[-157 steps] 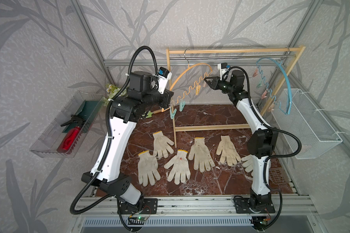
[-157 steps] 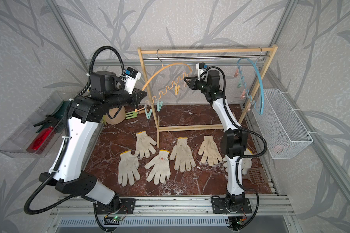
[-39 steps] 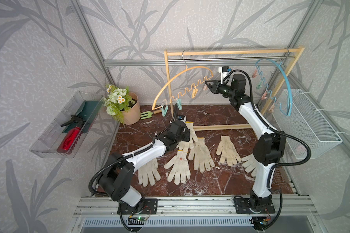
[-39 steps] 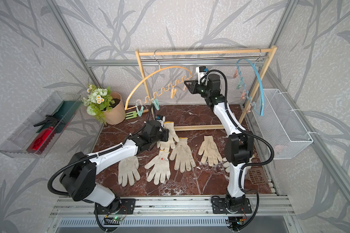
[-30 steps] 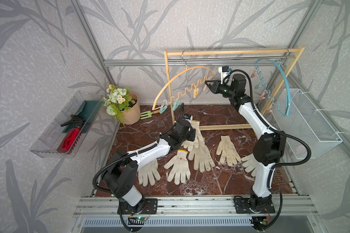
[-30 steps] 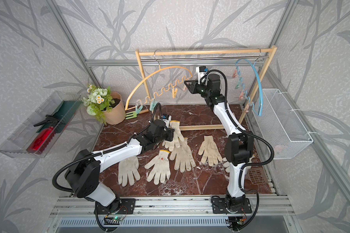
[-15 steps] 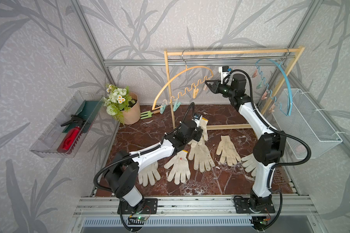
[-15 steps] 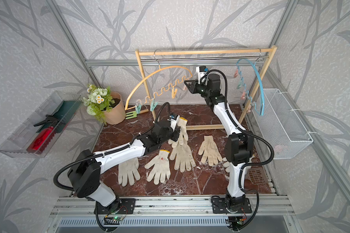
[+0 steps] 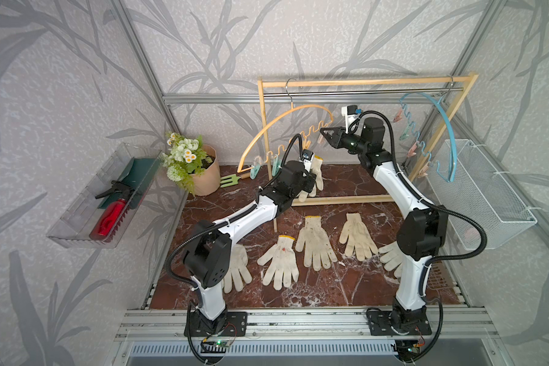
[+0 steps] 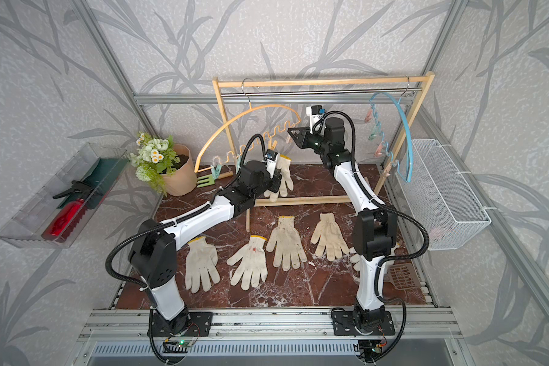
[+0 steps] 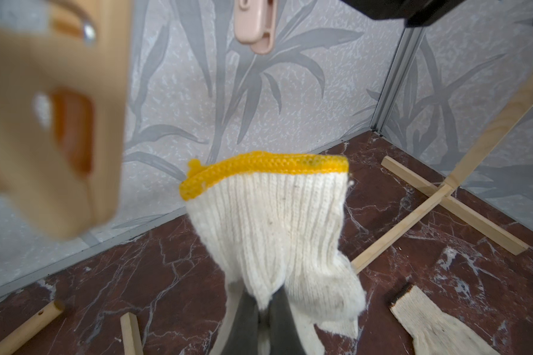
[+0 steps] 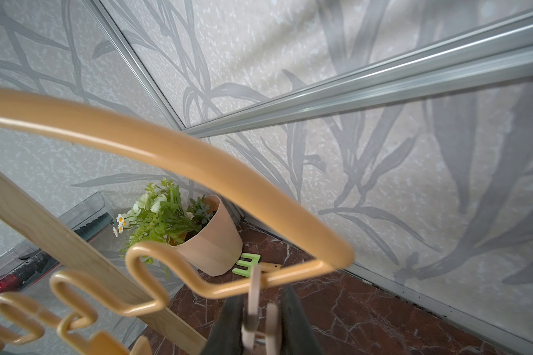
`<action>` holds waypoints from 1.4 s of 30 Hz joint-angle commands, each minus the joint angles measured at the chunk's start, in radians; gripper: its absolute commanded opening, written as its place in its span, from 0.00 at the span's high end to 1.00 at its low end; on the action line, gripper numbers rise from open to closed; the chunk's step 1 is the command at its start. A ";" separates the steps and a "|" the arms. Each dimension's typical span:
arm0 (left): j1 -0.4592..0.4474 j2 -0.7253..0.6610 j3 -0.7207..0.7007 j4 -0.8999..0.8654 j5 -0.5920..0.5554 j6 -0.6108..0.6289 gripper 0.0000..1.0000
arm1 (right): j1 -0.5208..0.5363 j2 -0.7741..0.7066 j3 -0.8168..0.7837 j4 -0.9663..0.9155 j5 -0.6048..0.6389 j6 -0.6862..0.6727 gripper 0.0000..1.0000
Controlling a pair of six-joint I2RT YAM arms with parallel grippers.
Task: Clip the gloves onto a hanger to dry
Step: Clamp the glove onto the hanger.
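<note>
Leftward first: left pincer (image 11: 263,307) clamped on knitted glove (image 11: 274,221), held clear of bench (image 10: 298,294), yellow cuff up, near pink clothes peg (image 11: 253,27). Four gloves (image 10: 249,263) flat on bench in a row. Fifth glove (image 9: 389,258) partly hidden behind right arm. Right pincer (image 12: 261,304) closed narrow on that peg, which hangs on orange hanger (image 12: 197,159) on wooden rack (image 12: 43,227).

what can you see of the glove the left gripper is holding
The glove is off-white ribbed knit with a yellow-trimmed cuff and faint dark specks. The left gripper is shut on it below the cuff, holding it cuff-up, clear of the marble floor. In a top view the glove hangs with fingers drooping. A pink clip hangs above the cuff, not touching it.
</note>
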 commanded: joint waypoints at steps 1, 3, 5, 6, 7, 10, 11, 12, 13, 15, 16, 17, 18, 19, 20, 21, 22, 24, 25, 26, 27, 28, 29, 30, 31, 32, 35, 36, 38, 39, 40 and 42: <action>0.008 0.023 0.075 -0.015 0.017 0.051 1.00 | -0.001 -0.044 -0.003 0.044 -0.026 0.010 0.78; 0.015 0.045 0.114 -0.033 0.020 0.056 1.00 | -0.001 -0.046 -0.004 0.045 -0.028 0.008 0.79; 0.021 0.067 0.153 -0.050 0.020 0.056 1.00 | -0.001 -0.047 -0.005 0.046 -0.030 0.008 0.79; 0.023 0.078 0.173 -0.061 0.017 0.058 1.00 | -0.001 -0.047 -0.005 0.047 -0.031 0.007 0.79; 0.023 0.086 0.188 -0.065 0.013 0.059 1.00 | -0.003 -0.045 -0.005 0.045 -0.032 0.007 0.79; 0.028 0.099 0.215 -0.059 0.021 0.057 1.00 | -0.003 -0.044 -0.004 0.047 -0.033 0.005 0.79; 0.029 0.103 0.225 -0.065 0.023 0.058 1.00 | -0.003 -0.044 -0.003 0.047 -0.036 0.005 0.79; 0.030 0.108 0.238 -0.074 0.025 0.057 1.00 | -0.003 -0.042 -0.002 0.046 -0.037 0.007 0.79; 0.031 0.116 0.248 -0.086 0.023 0.058 1.00 | -0.004 -0.042 0.000 0.045 -0.039 0.007 0.79; 0.034 0.124 0.266 -0.102 0.025 0.057 1.00 | -0.003 -0.041 0.003 0.047 -0.040 0.008 0.79; 0.035 0.128 0.268 -0.103 0.026 0.056 1.00 | -0.004 -0.041 0.002 0.048 -0.039 0.008 0.79; 0.036 0.128 0.268 -0.103 0.025 0.054 1.00 | -0.003 -0.040 0.003 0.050 -0.040 0.010 0.79; 0.036 0.129 0.269 -0.103 0.026 0.053 1.00 | -0.003 -0.039 0.004 0.049 -0.041 0.011 0.79; 0.036 0.130 0.270 -0.101 0.030 0.054 1.00 | -0.005 -0.038 0.004 0.049 -0.042 0.012 0.79; 0.038 0.131 0.271 -0.101 0.030 0.053 1.00 | -0.004 -0.037 0.004 0.050 -0.043 0.014 0.79; 0.037 0.133 0.275 -0.103 0.029 0.051 1.00 | -0.003 -0.036 0.004 0.051 -0.045 0.017 0.79; 0.037 0.135 0.278 -0.106 0.031 0.052 1.00 | -0.004 -0.035 0.004 0.051 -0.045 0.019 0.79; 0.037 0.131 0.277 -0.100 0.034 0.050 1.00 | -0.003 -0.035 0.001 0.052 -0.047 0.018 0.79; 0.037 0.129 0.272 -0.095 0.037 0.049 1.00 | -0.003 -0.037 -0.001 0.052 -0.046 0.016 0.79; 0.038 0.126 0.269 -0.090 0.039 0.045 1.00 | -0.004 -0.036 -0.001 0.051 -0.045 0.015 0.79; 0.037 0.123 0.270 -0.090 0.041 0.041 1.00 | -0.003 -0.038 -0.003 0.049 -0.045 0.013 0.79; 0.038 0.122 0.271 -0.090 0.041 0.037 1.00 | -0.003 -0.038 -0.003 0.048 -0.046 0.013 0.79; 0.037 0.120 0.276 -0.094 0.044 0.035 1.00 | -0.003 -0.038 -0.002 0.047 -0.047 0.013 0.79; 0.037 0.122 0.284 -0.102 0.047 0.033 1.00 | -0.003 -0.039 -0.002 0.048 -0.048 0.013 0.79; 0.038 0.125 0.292 -0.110 0.044 0.030 1.00 | -0.003 -0.038 -0.001 0.048 -0.048 0.014 0.79; 0.037 0.128 0.302 -0.120 0.041 0.028 1.00 | -0.003 -0.037 -0.003 0.050 -0.050 0.016 0.79; 0.038 0.129 0.309 -0.118 0.039 0.025 1.00 | -0.003 -0.035 -0.004 0.052 -0.054 0.018 0.79; 0.037 0.127 0.310 -0.116 0.039 0.022 1.00 | -0.003 -0.037 -0.005 0.051 -0.056 0.018 0.80; 0.037 0.123 0.310 -0.109 0.042 0.018 1.00 | -0.004 -0.038 -0.008 0.050 -0.056 0.016 0.80; 0.038 0.124 0.314 -0.107 0.042 0.016 1.00 | -0.003 -0.038 -0.011 0.048 -0.056 0.015 0.80; 0.038 0.125 0.319 -0.111 0.043 0.013 1.00 | -0.004 -0.040 -0.012 0.050 -0.056 0.014 0.80; 0.037 0.127 0.327 -0.115 0.044 0.011 1.00 | -0.003 -0.040 -0.015 0.051 -0.056 0.014 0.80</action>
